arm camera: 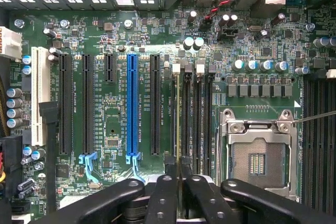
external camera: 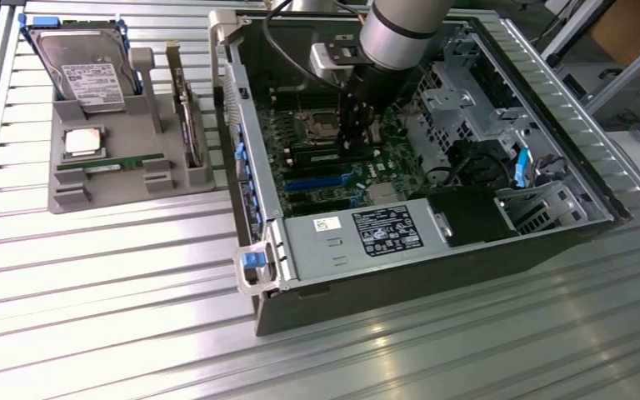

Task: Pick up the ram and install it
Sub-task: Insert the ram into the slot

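The ram (arm camera: 181, 119) is a thin green stick seen edge-on. It stands upright in one of the black memory slots on the motherboard (arm camera: 115, 129), beside the empty processor socket (arm camera: 257, 156). My gripper (arm camera: 181, 178) is straight above it, its black fingers (arm camera: 163, 195) pressed close on either side of the stick's top edge. In the exterior view my gripper (external camera: 356, 137) reaches down into the open computer case (external camera: 297, 275), over the motherboard's middle. Another ram stick (external camera: 109, 163) lies flat in the grey holder (external camera: 109, 190) at the exterior view's left.
The grey holder also carries a hard drive (external camera: 92, 67), a square silver processor (external camera: 83, 142) and a card with a metal bracket (external camera: 192, 125). Inside the case are the power supply (external camera: 376, 233), drive cages (external camera: 465, 92) and a blue expansion slot (arm camera: 133, 108).
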`<move>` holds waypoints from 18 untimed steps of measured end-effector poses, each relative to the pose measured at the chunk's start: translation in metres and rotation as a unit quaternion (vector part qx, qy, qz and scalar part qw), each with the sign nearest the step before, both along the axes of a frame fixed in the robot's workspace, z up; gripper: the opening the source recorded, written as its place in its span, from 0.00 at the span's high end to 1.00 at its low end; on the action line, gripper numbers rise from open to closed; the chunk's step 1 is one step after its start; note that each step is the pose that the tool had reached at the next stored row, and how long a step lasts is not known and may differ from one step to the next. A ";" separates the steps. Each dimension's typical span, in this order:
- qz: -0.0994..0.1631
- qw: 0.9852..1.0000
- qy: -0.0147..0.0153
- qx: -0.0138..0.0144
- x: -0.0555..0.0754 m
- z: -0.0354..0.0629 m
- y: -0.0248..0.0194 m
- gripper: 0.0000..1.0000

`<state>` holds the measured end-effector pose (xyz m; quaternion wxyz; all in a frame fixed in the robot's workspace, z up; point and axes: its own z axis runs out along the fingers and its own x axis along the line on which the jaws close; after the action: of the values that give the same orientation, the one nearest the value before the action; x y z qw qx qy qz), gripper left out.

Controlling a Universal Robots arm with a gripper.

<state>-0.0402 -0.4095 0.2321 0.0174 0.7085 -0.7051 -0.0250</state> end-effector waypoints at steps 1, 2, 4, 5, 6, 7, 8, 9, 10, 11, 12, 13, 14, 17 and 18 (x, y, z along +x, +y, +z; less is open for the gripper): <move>0.000 1.000 0.000 0.000 0.000 0.0000 0.0000 0.75; 0.000 1.000 0.000 0.000 0.000 0.0000 0.0000 0.69; 0.000 1.000 0.000 0.000 0.000 0.0000 0.0000 0.62; 0.000 1.000 0.000 0.000 0.000 0.0000 0.0000 0.62; 0.000 1.000 0.000 0.000 0.000 0.0002 0.0000 0.62; 0.000 1.000 0.000 0.000 0.000 0.0010 -0.0001 0.62; 0.000 1.000 0.000 0.000 0.000 0.0023 0.0000 0.62; 0.000 1.000 0.000 0.000 0.000 0.0042 0.0000 0.62; 0.000 1.000 0.000 0.000 0.000 0.0070 0.0000 0.62; 0.000 1.000 0.000 0.000 0.000 0.0104 0.0000 0.62; 0.000 1.000 0.000 0.000 0.000 0.0135 0.0000 0.62; 0.000 1.000 0.000 0.000 0.000 0.0169 0.0000 0.62; 0.000 1.000 0.000 0.000 0.000 0.0192 0.0000 0.62; 0.000 1.000 0.000 0.000 0.000 0.0272 0.0000 0.62; 0.000 1.000 0.000 0.000 0.000 0.0289 0.0000 0.62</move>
<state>-0.0403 -0.4095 0.2609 0.0176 0.7084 -0.7051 -0.0249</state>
